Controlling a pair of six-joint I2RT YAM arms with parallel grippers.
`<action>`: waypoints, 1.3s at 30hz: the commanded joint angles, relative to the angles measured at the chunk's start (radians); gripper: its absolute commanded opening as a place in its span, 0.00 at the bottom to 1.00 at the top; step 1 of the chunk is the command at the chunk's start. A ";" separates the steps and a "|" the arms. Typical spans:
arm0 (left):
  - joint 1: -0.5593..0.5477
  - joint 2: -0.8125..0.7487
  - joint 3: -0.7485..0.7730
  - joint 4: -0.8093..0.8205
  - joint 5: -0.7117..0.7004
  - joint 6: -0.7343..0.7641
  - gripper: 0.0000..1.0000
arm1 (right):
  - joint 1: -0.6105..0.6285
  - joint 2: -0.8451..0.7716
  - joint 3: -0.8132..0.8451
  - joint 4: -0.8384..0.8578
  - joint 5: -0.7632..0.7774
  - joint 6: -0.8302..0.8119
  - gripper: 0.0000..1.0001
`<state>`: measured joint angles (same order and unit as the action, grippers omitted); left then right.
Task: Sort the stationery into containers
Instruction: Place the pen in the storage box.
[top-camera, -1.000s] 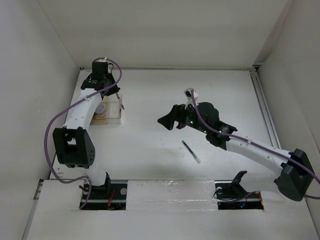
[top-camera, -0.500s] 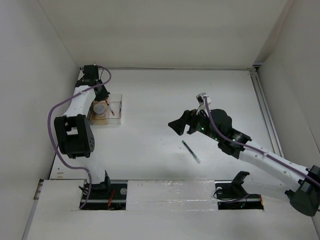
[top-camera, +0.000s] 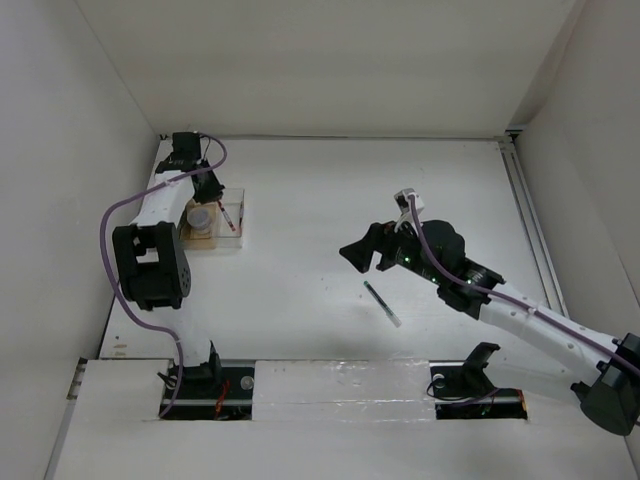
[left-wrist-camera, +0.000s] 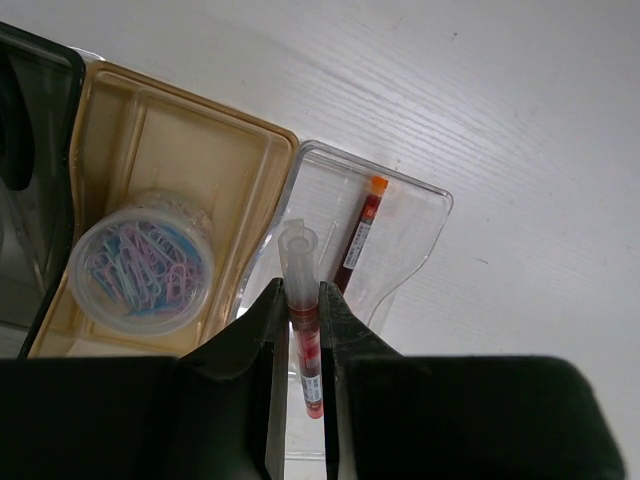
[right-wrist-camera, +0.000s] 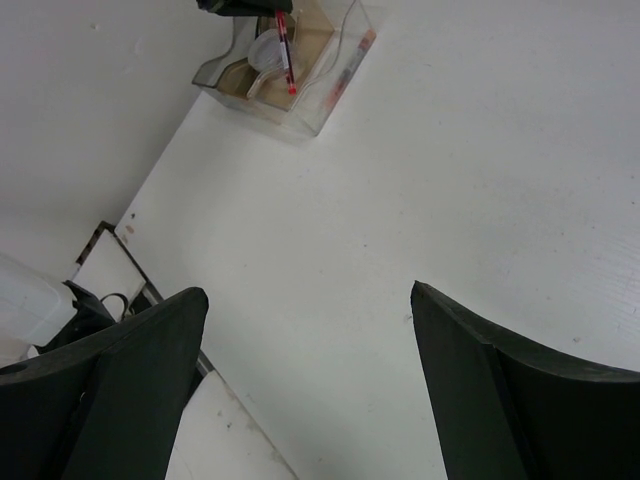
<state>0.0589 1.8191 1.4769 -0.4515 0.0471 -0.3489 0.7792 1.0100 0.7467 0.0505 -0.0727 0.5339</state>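
My left gripper (top-camera: 212, 190) (left-wrist-camera: 298, 292) is shut on a thin red pen (left-wrist-camera: 303, 335) and holds it upright above the clear compartment of the plastic tray (top-camera: 243, 228) (left-wrist-camera: 420, 215). A second red pen (left-wrist-camera: 357, 243) lies in that clear compartment. The small greyish round roll, a tub of coloured clips (left-wrist-camera: 140, 262), sits in the tan compartment. The dark translucent compartment forms the left part of the tray. My right gripper (top-camera: 362, 253) (right-wrist-camera: 308, 292) is open and empty above bare table. The black pen (top-camera: 381, 303) lies on the table just near of it. The scissors are in the dark compartment.
White walls close the table at the left, back and right. A rail (top-camera: 527, 215) runs along the right edge. The tray sits in the far left corner, also seen in the right wrist view (right-wrist-camera: 300, 85).
My left wrist has moved down, keeping the red pen over the tray. My right gripper has moved right and nearer, closer to the black pen.
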 joint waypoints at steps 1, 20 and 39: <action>0.001 0.013 0.003 0.010 0.019 0.004 0.00 | -0.006 -0.034 -0.007 0.020 0.016 -0.017 0.89; -0.030 0.059 0.022 -0.021 -0.013 0.022 0.15 | -0.015 -0.053 -0.017 0.011 0.007 -0.026 0.89; -0.039 -0.334 -0.073 0.008 0.054 0.004 0.79 | -0.015 0.196 0.157 -0.589 0.326 0.126 0.94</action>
<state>0.0250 1.6505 1.4368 -0.4660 0.0986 -0.3389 0.7715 1.1942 0.8989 -0.3447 0.1455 0.5831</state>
